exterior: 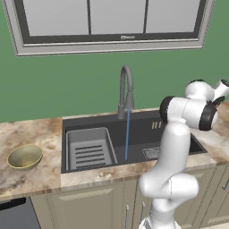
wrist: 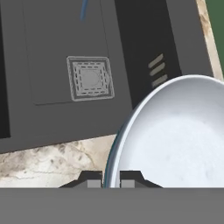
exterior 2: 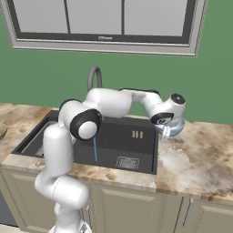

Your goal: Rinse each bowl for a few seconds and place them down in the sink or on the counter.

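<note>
The pale blue-white bowl (wrist: 175, 135) is gripped by its rim in the claw (wrist: 111, 178), whose two tips are seen in the hand view closed tight on either side of the thin wall. In that view the bowl's pale inside is turned toward the camera, with the rim at the lower left; being round, it has no long axis to be told. The square drain (wrist: 90, 78) in the sink floor and three small slots (wrist: 157, 69) in the sink wall are shown beyond it, with a strip of speckled tabletop (wrist: 52, 162) along the near edge.

In the right base view the bowl (exterior 2: 173, 129) is seen from the side under the hand, held above the tabletop (exterior 2: 200, 154) just beside the right edge of the sink (exterior 2: 113, 136); whether it touches the stone cannot be told.

The left base view gives what the others hide: the olive-gold bowl (exterior: 25, 156) standing upright, mouth up, on the tabletop (exterior: 31, 179) left of the sink (exterior: 134, 129), well apart from the arm. There the grey ribbed rack (exterior: 89, 150) is seen in the left half of the basin, and a thin blue stream of water (exterior: 127, 134) is seen falling from the curved faucet (exterior: 125, 89).
</note>
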